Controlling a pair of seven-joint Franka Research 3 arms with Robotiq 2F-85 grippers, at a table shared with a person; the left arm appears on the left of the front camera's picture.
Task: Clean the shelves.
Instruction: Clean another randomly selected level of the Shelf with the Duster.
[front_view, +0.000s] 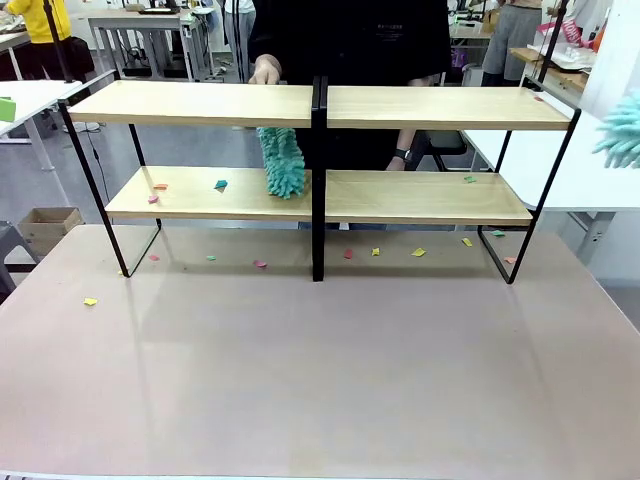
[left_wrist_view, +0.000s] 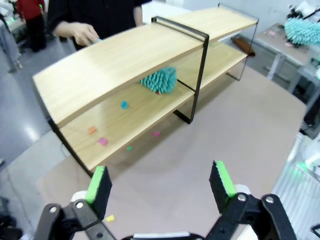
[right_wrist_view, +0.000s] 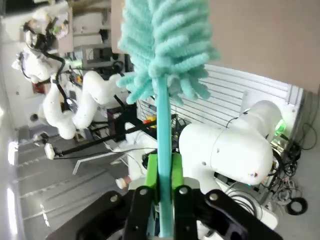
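Shelves (front_view: 200, 103): four boards. Right tool (right_wrist_view: 162, 172) clamps duster (right_wrist_view: 165, 45); second duster (front_view: 282, 165) seemingly on lower board (front_view: 200, 195). Left tool (left_wrist_view: 160, 175) spread, empty.

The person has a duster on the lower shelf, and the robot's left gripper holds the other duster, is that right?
Not quite: the other duster is held by the right gripper, shut on its handle, as the right wrist view shows. The left gripper is open and empty. The person's duster is on the lower shelf.

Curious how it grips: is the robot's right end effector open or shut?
Shut. The right end effector clamps the teal duster handle between its green pads.
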